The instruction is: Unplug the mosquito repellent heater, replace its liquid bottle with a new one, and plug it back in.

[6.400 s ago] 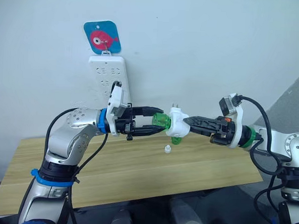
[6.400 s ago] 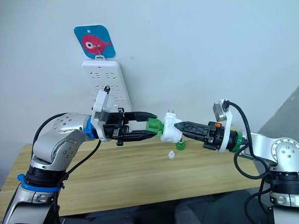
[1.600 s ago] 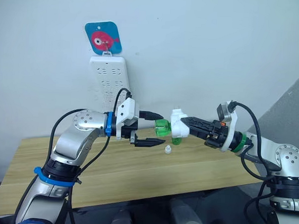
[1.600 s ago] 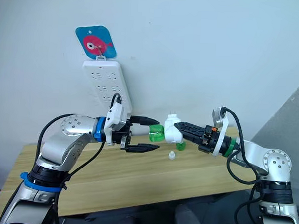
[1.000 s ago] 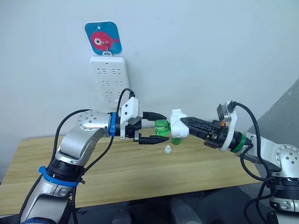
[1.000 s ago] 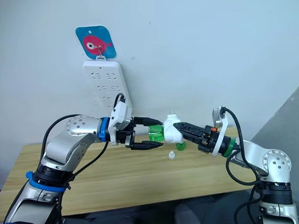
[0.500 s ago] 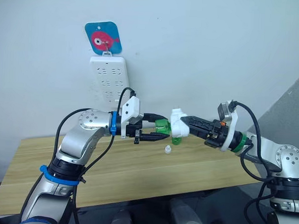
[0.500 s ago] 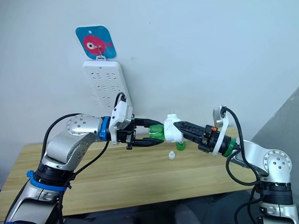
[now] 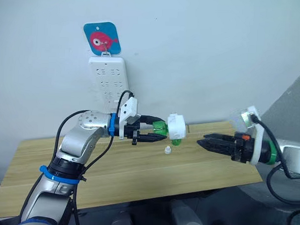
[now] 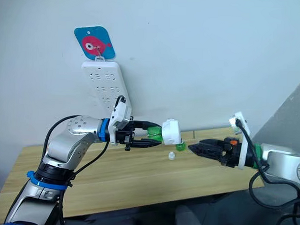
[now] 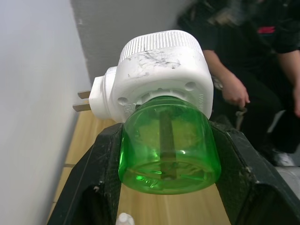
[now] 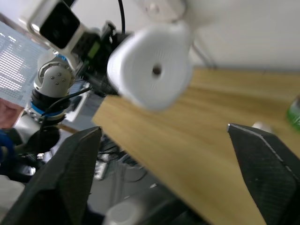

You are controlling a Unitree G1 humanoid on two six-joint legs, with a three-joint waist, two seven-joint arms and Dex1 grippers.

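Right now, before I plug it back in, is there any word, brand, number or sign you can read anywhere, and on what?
No readable text anywhere.
Blue square card hanging on the wall above the long white power strip: a pink fish picture, no words.
Small white rounded plastic heater on the green translucent bottle gripped in the left claw: moulded marks near its collar, too small to read.
Power strip: socket holes, no legible marking.

A translucent green liquid bottle is seen set in the white mosquito repellent heater, whose shell is marked with dark scuffs; a single dark hole is shown in its white domed face; black fingers are seen; a white power strip and a blue tag printed with a pink fish are shown; the table is light wood-grained.
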